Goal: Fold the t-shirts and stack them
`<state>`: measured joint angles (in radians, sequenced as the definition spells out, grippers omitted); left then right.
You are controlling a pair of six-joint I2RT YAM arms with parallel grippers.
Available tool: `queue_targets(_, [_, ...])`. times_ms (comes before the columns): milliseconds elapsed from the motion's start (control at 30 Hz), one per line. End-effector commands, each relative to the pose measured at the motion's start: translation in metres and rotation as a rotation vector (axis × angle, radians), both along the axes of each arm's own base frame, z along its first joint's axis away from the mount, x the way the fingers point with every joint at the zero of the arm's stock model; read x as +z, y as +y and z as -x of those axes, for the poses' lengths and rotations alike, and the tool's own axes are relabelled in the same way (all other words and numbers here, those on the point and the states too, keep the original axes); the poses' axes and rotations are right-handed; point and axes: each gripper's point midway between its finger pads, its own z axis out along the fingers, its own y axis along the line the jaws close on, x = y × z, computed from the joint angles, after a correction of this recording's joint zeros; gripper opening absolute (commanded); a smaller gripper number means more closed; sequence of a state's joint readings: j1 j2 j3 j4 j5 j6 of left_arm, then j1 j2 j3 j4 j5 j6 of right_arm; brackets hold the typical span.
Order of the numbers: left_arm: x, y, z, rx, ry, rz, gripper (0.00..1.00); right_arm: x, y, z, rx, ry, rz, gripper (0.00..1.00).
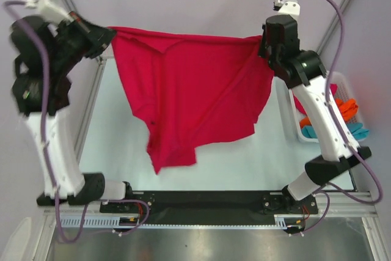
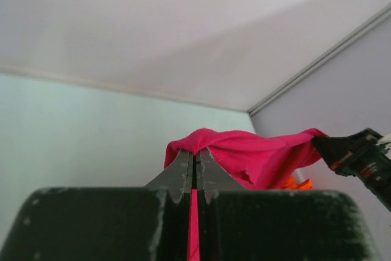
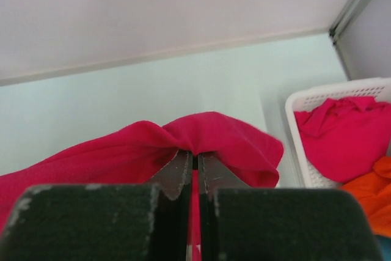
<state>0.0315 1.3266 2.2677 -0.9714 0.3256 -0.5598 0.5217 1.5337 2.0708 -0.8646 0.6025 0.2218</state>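
A crimson red t-shirt [image 1: 192,87] hangs spread in the air between both grippers, its lower part draping down toward the pale table. My left gripper [image 1: 110,40] is shut on the shirt's top left corner; in the left wrist view the red cloth [image 2: 244,154] bunches over my shut left gripper [image 2: 195,154]. My right gripper [image 1: 264,46] is shut on the top right corner; the cloth [image 3: 122,154] folds over my shut right gripper [image 3: 195,156]. Another red shirt [image 3: 342,139] and an orange one [image 3: 372,191] lie in the basket. Teal cloth [image 1: 357,129] shows there too.
A white slatted basket [image 1: 292,117] stands at the table's right edge, under my right arm; its rim shows in the right wrist view [image 3: 317,96]. The pale table [image 1: 116,151] lies under the shirt. Metal frame posts rise at the back corners.
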Motion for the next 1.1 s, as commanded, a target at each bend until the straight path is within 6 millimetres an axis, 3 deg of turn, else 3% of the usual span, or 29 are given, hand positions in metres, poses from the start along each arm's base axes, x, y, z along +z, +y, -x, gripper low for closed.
queue_targets(0, [-0.061, 0.029, -0.120, 0.122, 0.150, -0.001, 0.00, -0.083, -0.024, -0.078, -0.090, 0.172, 0.028, 0.00])
queue_targets(33, [-0.081, 0.031, -0.157, 0.119, 0.200, -0.002, 0.00, -0.094, -0.023, -0.092, -0.090, 0.192, 0.027, 0.00])
queue_targets(67, [-0.089, 0.031, -0.175, 0.117, 0.221, 0.010, 0.00, -0.081, -0.027, -0.107, -0.093, 0.158, 0.006, 0.00])
queue_targets(100, [-0.096, 0.032, -0.192, 0.111, 0.234, 0.020, 0.00, -0.089, -0.025, -0.122, -0.095, 0.170, 0.013, 0.00])
queue_targets(133, [-0.107, 0.038, -0.223, 0.118, 0.242, 0.030, 0.00, -0.126, -0.022, -0.142, -0.100, 0.251, 0.048, 0.00])
queue_targets(167, [-0.110, 0.042, -0.235, 0.123, 0.246, 0.067, 0.00, -0.124, -0.025, -0.154, -0.111, 0.242, 0.071, 0.00])
queue_targets(200, [-0.111, 0.041, -0.245, 0.098, 0.236, 0.089, 0.00, -0.093, -0.027, -0.158, -0.119, 0.173, 0.063, 0.00])
queue_targets(233, [-0.123, 0.054, -0.257, 0.112, 0.251, 0.110, 0.00, -0.103, -0.026, -0.172, -0.124, 0.178, 0.080, 0.00])
queue_targets(300, [-0.123, 0.062, -0.262, 0.118, 0.234, 0.128, 0.00, -0.077, -0.032, -0.175, -0.141, 0.099, 0.101, 0.00])
queue_targets(333, [-0.120, 0.070, -0.257, 0.131, 0.231, 0.128, 0.00, -0.057, -0.038, -0.168, -0.154, 0.056, 0.099, 0.00])
queue_targets(400, [-0.106, 0.078, -0.249, 0.144, 0.200, 0.122, 0.00, -0.036, -0.049, -0.164, -0.185, -0.004, 0.101, 0.00])
queue_targets(433, [-0.088, 0.083, -0.237, 0.152, 0.161, 0.119, 0.00, -0.038, -0.053, -0.159, -0.194, 0.007, 0.107, 0.00])
queue_targets(467, [-0.077, 0.084, -0.230, 0.155, 0.138, 0.116, 0.00, -0.020, -0.059, -0.148, -0.212, -0.024, 0.099, 0.00])
queue_targets(500, [-0.067, 0.087, -0.222, 0.162, 0.117, 0.111, 0.00, -0.016, -0.062, -0.140, -0.220, -0.022, 0.100, 0.00])
queue_targets(567, [-0.036, 0.090, -0.194, 0.180, 0.049, 0.091, 0.00, 0.008, -0.067, -0.119, -0.243, -0.061, 0.096, 0.00])
queue_targets(633, [-0.010, 0.087, -0.163, 0.196, -0.007, 0.071, 0.00, 0.023, -0.064, -0.104, -0.252, -0.090, 0.115, 0.00])
queue_targets(700, [-0.005, 0.081, -0.147, 0.177, -0.019, 0.052, 0.00, 0.024, -0.064, -0.090, -0.251, -0.078, 0.127, 0.00])
queue_targets(733, [-0.008, 0.075, -0.136, 0.154, -0.003, 0.051, 0.00, 0.020, -0.062, -0.086, -0.242, -0.065, 0.111, 0.00])
queue_targets(767, [-0.015, 0.068, -0.131, 0.115, 0.015, 0.045, 0.00, -0.001, -0.059, -0.085, -0.234, -0.006, 0.116, 0.00])
queue_targets(800, [-0.017, 0.063, -0.120, 0.095, 0.020, 0.038, 0.00, -0.009, -0.060, -0.073, -0.224, 0.031, 0.113, 0.00])
queue_targets(833, [-0.046, 0.063, -0.125, 0.090, 0.096, 0.042, 0.00, -0.023, -0.052, -0.071, -0.186, 0.065, 0.077, 0.00])
queue_targets(867, [-0.056, 0.062, -0.122, 0.085, 0.118, 0.029, 0.00, -0.067, -0.045, -0.068, -0.156, 0.172, 0.106, 0.00])
queue_targets(900, [-0.055, 0.058, -0.109, 0.070, 0.111, 0.020, 0.00, -0.081, -0.041, -0.063, -0.139, 0.201, 0.097, 0.00])
queue_targets(933, [-0.080, 0.057, -0.110, 0.064, 0.171, 0.022, 0.00, -0.090, -0.037, -0.050, -0.109, 0.223, 0.075, 0.00])
queue_targets(967, [-0.087, 0.053, -0.105, 0.050, 0.181, 0.006, 0.00, -0.105, -0.030, -0.043, -0.090, 0.249, 0.054, 0.00])
queue_targets(1000, [-0.087, 0.047, -0.091, 0.029, 0.172, 0.000, 0.00, -0.149, -0.026, -0.034, -0.076, 0.338, 0.064, 0.00])
queue_targets(1033, [-0.112, 0.041, -0.090, 0.003, 0.229, 0.004, 0.00, -0.154, -0.018, -0.020, -0.022, 0.353, 0.018, 0.00])
queue_targets(1067, [-0.122, 0.038, -0.084, -0.015, 0.245, 0.000, 0.00, -0.170, -0.014, -0.013, -0.014, 0.386, -0.009, 0.00])
